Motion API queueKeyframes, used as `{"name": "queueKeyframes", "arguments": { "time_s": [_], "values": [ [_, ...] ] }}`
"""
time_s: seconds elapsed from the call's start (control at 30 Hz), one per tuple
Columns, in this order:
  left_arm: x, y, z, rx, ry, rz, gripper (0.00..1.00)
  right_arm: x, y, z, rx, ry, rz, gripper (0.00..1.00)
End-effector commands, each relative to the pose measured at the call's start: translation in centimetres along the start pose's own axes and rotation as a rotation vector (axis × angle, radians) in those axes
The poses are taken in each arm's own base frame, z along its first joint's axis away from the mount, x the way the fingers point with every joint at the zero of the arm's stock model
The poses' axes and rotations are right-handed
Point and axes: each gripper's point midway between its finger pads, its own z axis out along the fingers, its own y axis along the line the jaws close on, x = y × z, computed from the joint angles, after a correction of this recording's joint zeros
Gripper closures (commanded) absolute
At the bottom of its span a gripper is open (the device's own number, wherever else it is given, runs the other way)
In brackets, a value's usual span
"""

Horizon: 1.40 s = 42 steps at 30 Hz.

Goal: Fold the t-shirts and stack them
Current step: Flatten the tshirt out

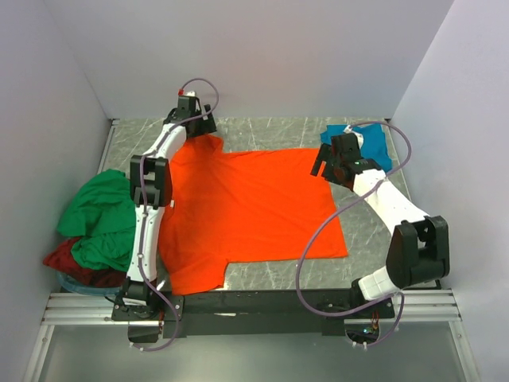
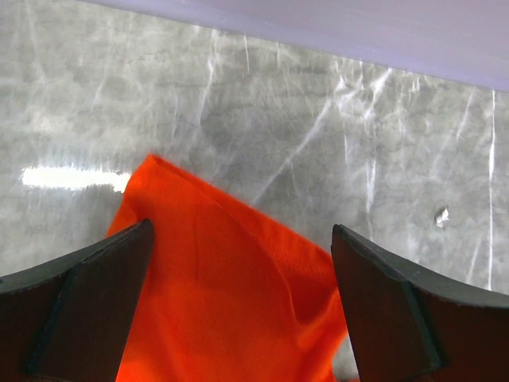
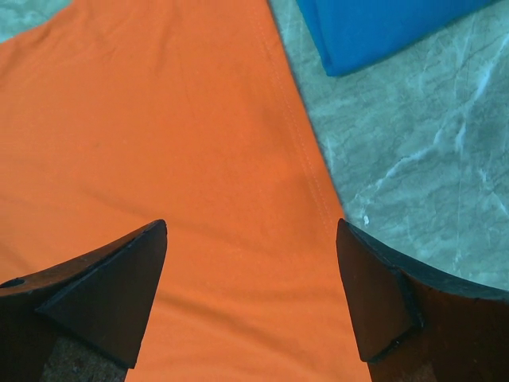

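Note:
A bright orange t-shirt [image 1: 246, 211] lies spread flat on the marble table. My left gripper [image 1: 199, 126] is open over its far left sleeve [image 2: 231, 278], the cloth lying between the fingers. My right gripper [image 1: 328, 165] is open above the shirt's far right hem corner [image 3: 238, 159]. A folded teal blue t-shirt [image 1: 375, 143] lies at the far right and shows in the right wrist view [image 3: 382, 24]. A crumpled green t-shirt [image 1: 99, 219] lies on a dark red one [image 1: 79, 267] at the left edge.
White walls enclose the table on three sides. A metal rail [image 1: 262, 306] runs along the near edge by the arm bases. Bare marble [image 1: 278, 131] shows behind the orange shirt.

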Motion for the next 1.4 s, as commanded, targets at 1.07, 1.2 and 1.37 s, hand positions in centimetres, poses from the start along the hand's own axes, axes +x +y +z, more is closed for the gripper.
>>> {"name": "queueKeyframes", "arguments": {
  "time_s": [1.07, 1.2, 1.37],
  "values": [
    [7.2, 2.9, -15.4, -0.332, 0.060, -0.116, 0.01, -2.6, 5.2, 5.3, -0.059, 0.054, -0.117, 0.05],
    [6.2, 3.2, -13.3, -0.355, 0.073, -0.097, 0.00, -2.4, 5.8, 8.5, -0.019, 0.117, -0.151, 0.05],
    [6.9, 3.4, -9.7, -0.325, 0.130, -0.089, 0.00, -2.5, 6.4, 10.7, -0.007, 0.145, -0.161, 0.05]
  ]
}}
